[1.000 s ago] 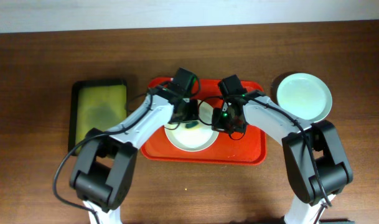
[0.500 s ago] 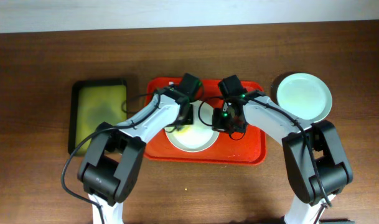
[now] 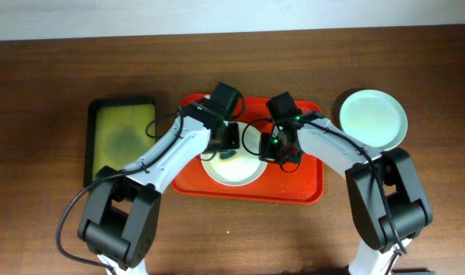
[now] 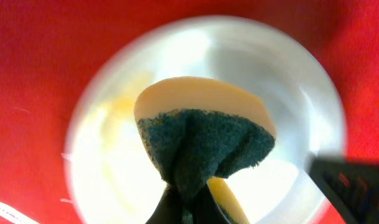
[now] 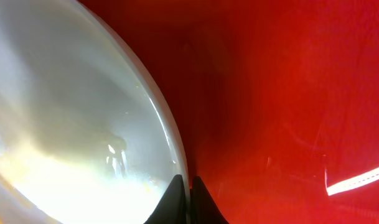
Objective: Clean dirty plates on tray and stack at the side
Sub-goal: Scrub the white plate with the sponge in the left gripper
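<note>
Seen from above, the round white plate (image 3: pixel 240 172) sits in the big red plastic tray (image 3: pixel 305 183). Only the wrist views show the grips: the left gripper (image 4: pixel 189 208) squeezes a yellow-and-green sponge (image 4: pixel 205 134) tight, the right gripper (image 5: pixel 189 199) pinches the plate's rim. Yellow smears mark the plate

Am reaching left arm (image 3: pixel 171 153) and right arm (image 3: pixel 335 145) inward, elbows bent, wrists tilting down. Am squeezing left gripper (image 4: pixel 189 210) tight on sponge (image 4: pixel 205 140). Am pressing right gripper (image 5: pixel 189 198) fingers together.
</note>
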{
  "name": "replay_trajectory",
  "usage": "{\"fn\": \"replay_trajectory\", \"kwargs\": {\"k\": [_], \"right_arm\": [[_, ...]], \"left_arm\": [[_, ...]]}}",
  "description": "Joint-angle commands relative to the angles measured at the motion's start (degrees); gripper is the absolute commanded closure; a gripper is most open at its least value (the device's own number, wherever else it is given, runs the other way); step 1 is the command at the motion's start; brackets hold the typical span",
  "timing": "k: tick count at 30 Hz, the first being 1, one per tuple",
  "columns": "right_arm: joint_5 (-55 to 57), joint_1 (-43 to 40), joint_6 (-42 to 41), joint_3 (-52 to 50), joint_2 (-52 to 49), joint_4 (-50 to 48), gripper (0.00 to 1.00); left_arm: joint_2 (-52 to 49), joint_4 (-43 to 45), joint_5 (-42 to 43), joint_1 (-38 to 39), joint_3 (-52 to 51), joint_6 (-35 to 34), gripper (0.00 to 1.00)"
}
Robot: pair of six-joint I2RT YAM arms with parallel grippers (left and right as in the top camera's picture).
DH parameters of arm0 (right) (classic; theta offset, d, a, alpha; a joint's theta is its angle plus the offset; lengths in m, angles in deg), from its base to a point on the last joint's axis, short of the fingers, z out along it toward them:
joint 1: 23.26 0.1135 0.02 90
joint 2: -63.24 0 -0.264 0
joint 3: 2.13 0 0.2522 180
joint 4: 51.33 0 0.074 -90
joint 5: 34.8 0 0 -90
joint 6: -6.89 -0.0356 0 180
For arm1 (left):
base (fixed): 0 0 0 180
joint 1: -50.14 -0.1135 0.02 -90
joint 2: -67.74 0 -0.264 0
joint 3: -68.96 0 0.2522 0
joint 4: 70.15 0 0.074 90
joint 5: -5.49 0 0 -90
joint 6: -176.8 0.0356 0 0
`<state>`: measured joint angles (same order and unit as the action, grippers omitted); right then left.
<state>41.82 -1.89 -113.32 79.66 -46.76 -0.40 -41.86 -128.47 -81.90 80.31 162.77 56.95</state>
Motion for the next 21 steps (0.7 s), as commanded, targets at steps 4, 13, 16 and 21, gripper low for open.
{"fn": "replay_trajectory", "kwargs": {"k": [4,13,16,21], "right_arm": [[3.78,-0.7,-0.28,-0.63,-0.11,0.74,0.96],[3.8,-0.7,-0.28,-0.63,-0.11,0.92,0.96],[3.8,-0.7,-0.28,-0.63,-0.11,0.92,0.96],[3.8,-0.7,-0.26,-0.63,-0.11,0.92,0.96]], "left_arm": [[-3.28,0.13,5.09,3.61,-2.78,-0.15,1.0],[-4.83,-4.52,-20.61,1.29,-4.7,-0.15,1.0],[-4.79,-5.42,-29.2,0.13,-4.28,-0.15,1.0],[-3.26,-5.7,-30.84,-0.35,-0.63,-0.15,1.0]]}}
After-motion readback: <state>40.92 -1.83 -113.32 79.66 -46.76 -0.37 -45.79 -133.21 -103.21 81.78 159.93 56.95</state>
